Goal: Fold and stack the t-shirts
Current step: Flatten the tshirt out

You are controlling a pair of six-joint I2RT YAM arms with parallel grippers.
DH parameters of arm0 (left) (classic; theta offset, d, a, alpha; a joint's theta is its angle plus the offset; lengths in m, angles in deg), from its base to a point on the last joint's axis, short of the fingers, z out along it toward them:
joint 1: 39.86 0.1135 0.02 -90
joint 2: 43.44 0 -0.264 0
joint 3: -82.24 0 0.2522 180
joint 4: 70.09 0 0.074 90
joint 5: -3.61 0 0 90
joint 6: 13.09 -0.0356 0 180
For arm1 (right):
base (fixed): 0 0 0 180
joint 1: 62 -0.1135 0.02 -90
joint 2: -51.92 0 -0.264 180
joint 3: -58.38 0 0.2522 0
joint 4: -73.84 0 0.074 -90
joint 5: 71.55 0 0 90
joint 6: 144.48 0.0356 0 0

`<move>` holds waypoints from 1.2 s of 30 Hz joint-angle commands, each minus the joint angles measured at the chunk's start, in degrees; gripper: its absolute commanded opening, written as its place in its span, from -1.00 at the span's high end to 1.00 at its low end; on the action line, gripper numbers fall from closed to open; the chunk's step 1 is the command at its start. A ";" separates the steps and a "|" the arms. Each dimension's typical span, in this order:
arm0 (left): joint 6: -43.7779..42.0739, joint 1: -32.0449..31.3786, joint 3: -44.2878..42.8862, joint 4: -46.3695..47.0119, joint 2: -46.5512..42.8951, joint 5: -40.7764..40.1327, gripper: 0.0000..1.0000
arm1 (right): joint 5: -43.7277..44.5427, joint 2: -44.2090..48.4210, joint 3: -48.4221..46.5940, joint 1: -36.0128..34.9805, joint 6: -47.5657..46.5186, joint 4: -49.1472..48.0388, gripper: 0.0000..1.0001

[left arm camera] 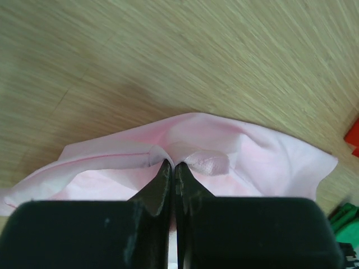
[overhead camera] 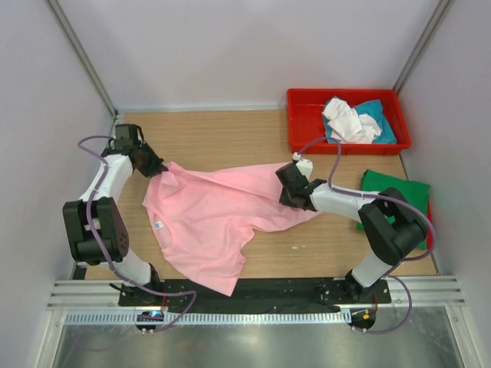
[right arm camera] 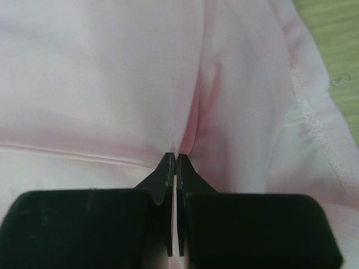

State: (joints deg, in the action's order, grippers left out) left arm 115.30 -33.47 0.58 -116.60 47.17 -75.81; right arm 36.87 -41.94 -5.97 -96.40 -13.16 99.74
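Note:
A light pink t-shirt [overhead camera: 211, 218] lies spread and rumpled across the middle of the wooden table, one end hanging toward the near edge. My left gripper [overhead camera: 161, 167] is shut on the shirt's far left corner; in the left wrist view the black fingertips [left arm camera: 164, 171] pinch a fold of pink cloth [left arm camera: 213, 140]. At the shirt's right edge my right gripper [overhead camera: 285, 184] is shut too, and pink cloth [right arm camera: 112, 84] bunches into a crease between its tips [right arm camera: 176, 159]. A dark green t-shirt [overhead camera: 395, 192] lies folded at the right. White [overhead camera: 349, 121] and teal [overhead camera: 380, 123] t-shirts sit crumpled in the tray.
The red plastic tray [overhead camera: 305, 123] stands at the back right corner. Grey walls close in the table on left, back and right. Bare wood [overhead camera: 222, 138] shows behind the pink shirt. A metal rail [overhead camera: 253, 295] runs along the near edge by the arm bases.

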 commanded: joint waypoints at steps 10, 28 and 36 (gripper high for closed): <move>-0.53 -2.26 6.54 -3.18 -12.80 0.23 -0.99 | 5.58 1.06 -5.21 -2.35 -0.79 4.20 0.98; 38.14 -2.53 35.99 4.09 -42.36 -13.66 -0.68 | 1.18 -2.46 -10.23 0.90 -5.81 4.65 0.98; 39.84 -2.44 37.49 17.11 -33.05 -15.50 -0.48 | 1.01 -2.81 -11.20 1.34 -6.52 4.82 0.97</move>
State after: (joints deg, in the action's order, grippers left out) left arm 153.57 -35.94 38.63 -107.67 12.22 -88.66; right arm 37.59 -44.57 -14.50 -95.50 -18.58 104.88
